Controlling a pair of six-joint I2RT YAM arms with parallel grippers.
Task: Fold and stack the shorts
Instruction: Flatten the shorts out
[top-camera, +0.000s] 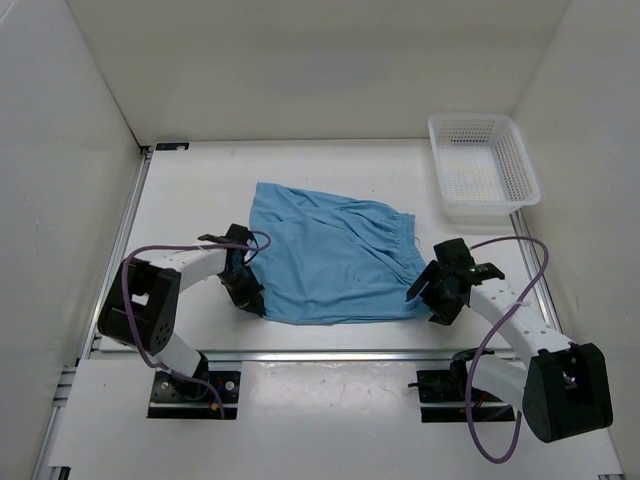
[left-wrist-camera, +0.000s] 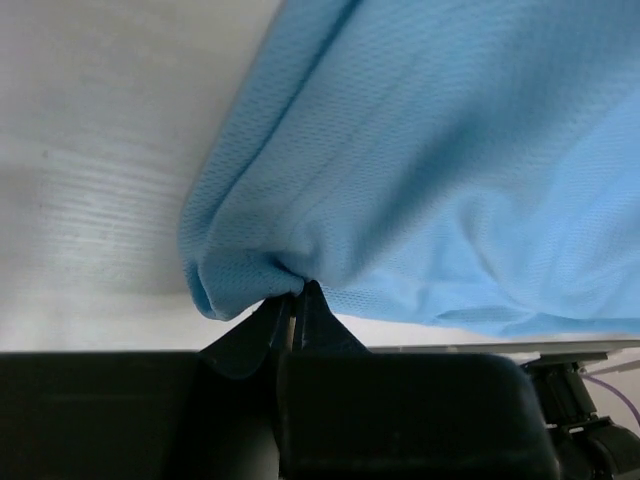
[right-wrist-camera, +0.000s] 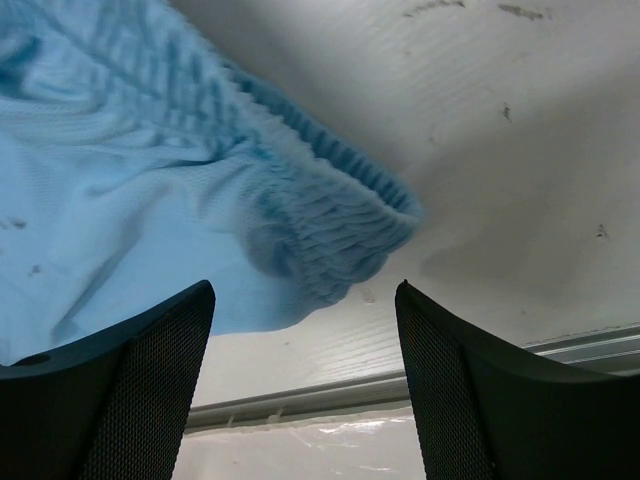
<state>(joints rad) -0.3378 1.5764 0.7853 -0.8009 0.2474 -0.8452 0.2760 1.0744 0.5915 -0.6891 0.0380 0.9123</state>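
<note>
The light blue shorts lie spread on the white table, waistband towards the right. My left gripper is at their left edge, shut on a pinch of the blue fabric; its fingertips meet with cloth between them. My right gripper is at the near right corner of the shorts, open and empty. The gathered waistband corner lies just beyond its two fingers, not between them. No drawstring shows.
A white mesh basket stands at the back right of the table. White walls close in the left, back and right. A metal rail runs along the near table edge, also seen in the right wrist view.
</note>
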